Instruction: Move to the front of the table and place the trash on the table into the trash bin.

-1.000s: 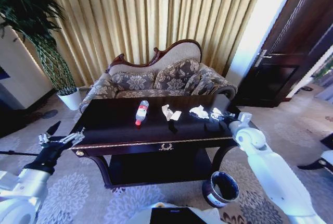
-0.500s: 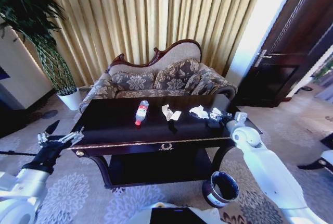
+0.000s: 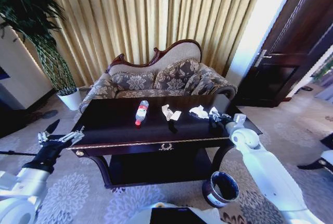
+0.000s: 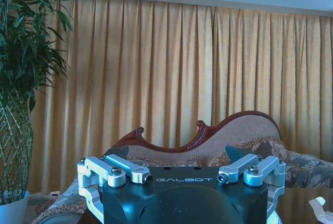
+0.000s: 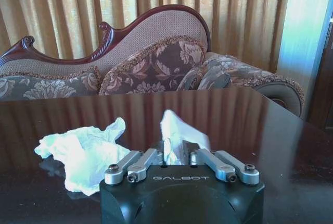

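Right gripper (image 3: 215,115) low over the right end of the glossy dark-brown wooden table (image 3: 114,130), fingers narrowed onto a crumpled white paper scrap (image 5: 174,136). Second white scrap (image 5: 83,151) lies just beside it; a third (image 3: 171,113) mid-table. Clear plastic bottle with red cap (image 3: 141,112) lies left of centre, well clear of edges. Round dark bin with pale rim (image 3: 220,188) on carpet by the front right leg. Left gripper (image 3: 61,138) spread wide, off the table's left corner.
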